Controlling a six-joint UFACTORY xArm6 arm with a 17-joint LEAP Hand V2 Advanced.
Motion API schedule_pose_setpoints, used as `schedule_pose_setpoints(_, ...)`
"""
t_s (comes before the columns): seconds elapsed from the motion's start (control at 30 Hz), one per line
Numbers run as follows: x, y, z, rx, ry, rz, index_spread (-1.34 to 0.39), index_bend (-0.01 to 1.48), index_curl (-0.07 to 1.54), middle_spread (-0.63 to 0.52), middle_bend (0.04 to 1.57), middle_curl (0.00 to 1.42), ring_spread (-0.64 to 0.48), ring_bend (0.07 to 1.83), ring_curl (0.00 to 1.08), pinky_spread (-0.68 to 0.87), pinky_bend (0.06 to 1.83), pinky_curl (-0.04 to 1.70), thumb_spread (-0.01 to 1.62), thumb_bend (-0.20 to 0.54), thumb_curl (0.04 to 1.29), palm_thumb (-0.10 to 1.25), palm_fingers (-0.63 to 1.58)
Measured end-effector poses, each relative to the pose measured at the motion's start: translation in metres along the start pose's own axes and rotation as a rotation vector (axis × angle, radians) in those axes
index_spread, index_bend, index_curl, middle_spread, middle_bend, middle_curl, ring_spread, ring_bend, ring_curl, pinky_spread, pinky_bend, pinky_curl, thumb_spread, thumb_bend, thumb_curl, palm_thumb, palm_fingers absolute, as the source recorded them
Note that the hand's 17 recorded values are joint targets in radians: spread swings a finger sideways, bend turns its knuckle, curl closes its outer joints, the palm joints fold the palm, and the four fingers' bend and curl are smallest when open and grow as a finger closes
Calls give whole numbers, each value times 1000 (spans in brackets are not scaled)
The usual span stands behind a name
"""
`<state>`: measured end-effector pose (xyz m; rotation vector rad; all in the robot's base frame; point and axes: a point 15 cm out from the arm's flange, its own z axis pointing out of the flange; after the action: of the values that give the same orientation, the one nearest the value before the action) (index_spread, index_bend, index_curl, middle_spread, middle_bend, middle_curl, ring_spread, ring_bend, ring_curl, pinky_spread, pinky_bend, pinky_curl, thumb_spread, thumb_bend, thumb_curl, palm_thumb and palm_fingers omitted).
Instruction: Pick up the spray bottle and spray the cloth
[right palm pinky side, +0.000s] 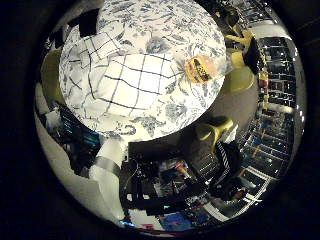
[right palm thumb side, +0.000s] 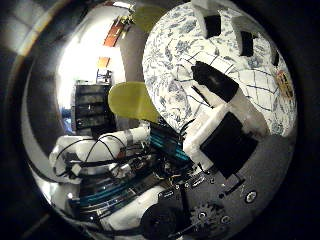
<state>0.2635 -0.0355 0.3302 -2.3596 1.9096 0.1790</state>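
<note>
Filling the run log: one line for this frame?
stage: approach | hand: open, above table, holding nothing | spray bottle: lying on floral tablecloth beside checked cloth | cloth: not yet sprayed

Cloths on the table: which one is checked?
The smaller cloth lying on top, white with dark grid lines; the tablecloth beneath it is floral.
</note>
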Motion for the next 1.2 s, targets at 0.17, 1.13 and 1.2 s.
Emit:
schedule_pose_setpoints(0.17, 13, -1, -31, 85, 58, 24, -470, 211, 522, -258, 628, 572, -281, 956, 500, -320, 595, 944, 1243, -18, 355, 899, 601)
schedule_pose_setpoints(1.13, 288, 88, -108, 815, -300, 567, -241, 172, 366, 10, 450, 429, 91, 706, 344, 275, 484, 705, 1050, -28, 288, 493, 122)
schedule_pose_setpoints(1.2, 297, 95, -92, 817, -330, 580, -224, 173, 357, 67, 398, 404, 136, 645, 319, 339, 467, 651, 1033, -32, 284, 465, 85)
